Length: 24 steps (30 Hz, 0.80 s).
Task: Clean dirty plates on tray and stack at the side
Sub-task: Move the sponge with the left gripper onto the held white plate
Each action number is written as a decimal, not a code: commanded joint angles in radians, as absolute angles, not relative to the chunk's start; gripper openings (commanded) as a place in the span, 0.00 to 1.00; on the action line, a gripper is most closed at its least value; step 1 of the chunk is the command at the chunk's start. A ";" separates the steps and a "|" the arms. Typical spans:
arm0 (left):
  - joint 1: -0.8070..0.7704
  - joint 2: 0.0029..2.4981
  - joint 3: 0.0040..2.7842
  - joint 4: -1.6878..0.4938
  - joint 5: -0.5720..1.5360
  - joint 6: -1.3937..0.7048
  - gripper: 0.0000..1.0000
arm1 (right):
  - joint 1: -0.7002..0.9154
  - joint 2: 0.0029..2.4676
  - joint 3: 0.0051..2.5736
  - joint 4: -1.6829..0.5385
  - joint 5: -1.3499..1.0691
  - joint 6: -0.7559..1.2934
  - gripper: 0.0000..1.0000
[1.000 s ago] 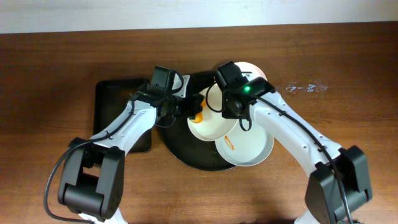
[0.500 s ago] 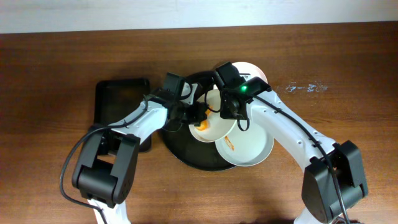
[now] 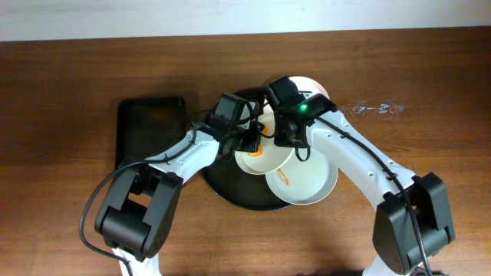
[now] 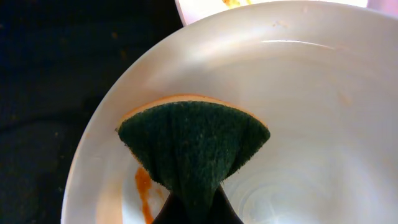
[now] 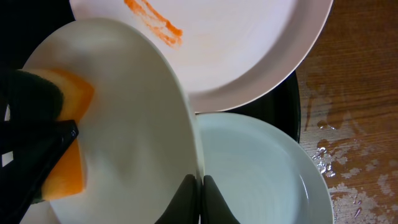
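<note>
— Brown wooden table [image 3: 430,92] fills your overhead view. What sits on it?
— Largest is the wide round black tray with a raised rim [image 3: 222,190], in the middle. Left of it lies a smaller rectangular black tray [image 3: 146,123]. Three shallow round plates crowd the round tray's right half. A white plate with an orange streak [image 3: 307,184] lies nearest you, overhanging the rim. A pale plate [image 3: 314,86] sits at the far edge. Between them is a white plate tipped up on edge [image 3: 265,157].
— Who has the tilted one?
— Your right gripper [image 5: 200,186], jaws narrowed onto its rim from the right. Your left gripper [image 4: 189,210] is pinched on a green-topped orange sponge [image 4: 193,143] that presses against the plate's inner face.
— Which way do you scrub?
— My judgement: the plate's hollow faces left, toward the sponge arm. A small orange smear [image 4: 144,186] sits just beside the sponge, toward the left gripper in its own wrist view. So draw the sponge back over that patch while your right arm braces the rim.
— Anything you can't read?
— Both wrists cover much of the tilted plate from above. The left fingers are cut off at the frame's bottom edge. The tilted plate hides part of the pale one, so you can't call that one clean.
</note>
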<state>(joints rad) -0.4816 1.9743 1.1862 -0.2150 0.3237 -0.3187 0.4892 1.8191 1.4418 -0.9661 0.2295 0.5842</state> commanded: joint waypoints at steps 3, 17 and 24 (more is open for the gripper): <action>-0.528 2.061 1.130 -0.240 0.351 -0.326 0.00 | 0.504 1.825 1.462 -0.942 0.138 0.596 0.04; -0.527 2.059 1.126 -0.152 0.250 -0.325 0.00 | 0.425 1.825 1.463 -1.129 0.099 0.574 0.35; -0.527 2.059 1.126 -0.154 0.250 -0.325 0.00 | 0.350 1.825 1.309 -1.038 -0.099 0.555 0.36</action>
<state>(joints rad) -0.5117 2.0037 1.1625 -0.1295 0.2684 -0.3187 0.3496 1.8206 1.3827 -1.0836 -0.0147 0.5632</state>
